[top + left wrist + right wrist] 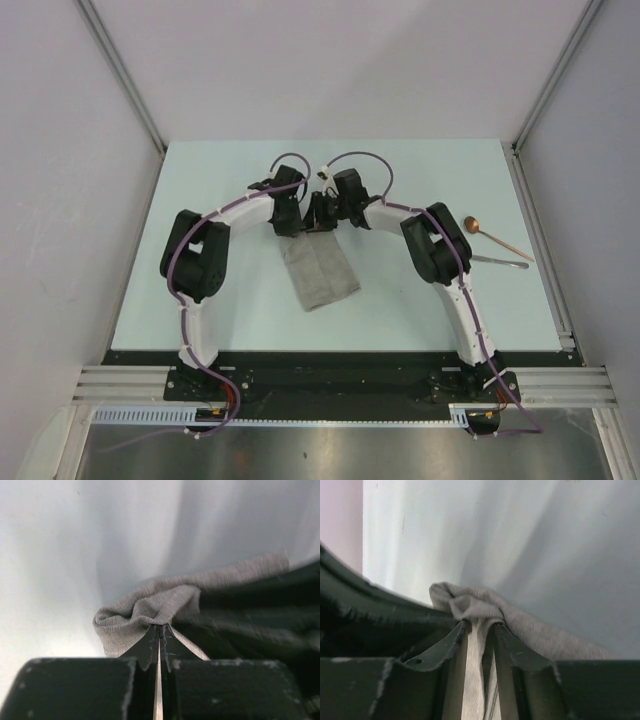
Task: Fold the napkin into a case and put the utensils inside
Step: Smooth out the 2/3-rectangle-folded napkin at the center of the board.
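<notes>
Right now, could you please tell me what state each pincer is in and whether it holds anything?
Left pincer: closed, pinching the napkin at its tips.
Right pincer: slightly open and opening, the same napkin still there, cloth bunched between its fingers.

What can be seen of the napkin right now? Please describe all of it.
The napkin is plain grey-beige soft fabric, folded into a rough rectangle. Most of it lies flat on the pale table near the centre, its near end slanting slightly to the right. Its far end is bunched and wrinkled, pinched by the left gripper and lying between the fingers of the right gripper, which stand close side by side.
</notes>
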Controlling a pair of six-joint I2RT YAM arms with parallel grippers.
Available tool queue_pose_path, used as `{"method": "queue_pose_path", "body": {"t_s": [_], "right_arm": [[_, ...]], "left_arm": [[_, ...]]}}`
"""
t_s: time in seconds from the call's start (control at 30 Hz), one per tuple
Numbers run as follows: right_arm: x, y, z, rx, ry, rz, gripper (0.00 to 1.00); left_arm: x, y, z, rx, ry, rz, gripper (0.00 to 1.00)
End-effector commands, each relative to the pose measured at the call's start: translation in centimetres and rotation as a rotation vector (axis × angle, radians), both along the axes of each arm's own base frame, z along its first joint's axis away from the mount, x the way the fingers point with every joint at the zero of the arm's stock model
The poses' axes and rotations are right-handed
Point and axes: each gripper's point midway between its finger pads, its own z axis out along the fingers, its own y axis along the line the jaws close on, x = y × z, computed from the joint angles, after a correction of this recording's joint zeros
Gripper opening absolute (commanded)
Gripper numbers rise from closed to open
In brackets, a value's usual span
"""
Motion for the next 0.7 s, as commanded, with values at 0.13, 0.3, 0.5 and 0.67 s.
{"method": "queue_pose_path", "body": {"t_s": [0.13, 0.3, 0.5, 0.67], "right_arm": [[-3.1, -4.3, 5.0, -0.119, -0.013, -0.002, 0.44], [-8.0, -6.6, 5.2, -0.154, 0.019, 0.051, 0.57], [-13.8, -8.0, 3.5, -0.199, 0.107, 0.099, 0.59], [-15.9, -7.8, 2.6, -0.205, 0.127, 0.106, 0.58]], "left_arm": [[2.2, 0.1, 1.6, -0.096, -0.078, 0.083, 0.0], [2.1, -0.3, 2.5, -0.13, -0.099, 0.067, 0.12], [0.6, -1.2, 5.0, -0.208, -0.117, 0.01, 0.39], [-1.5, -1.4, 7.0, -0.246, -0.143, -0.038, 0.46]]}}
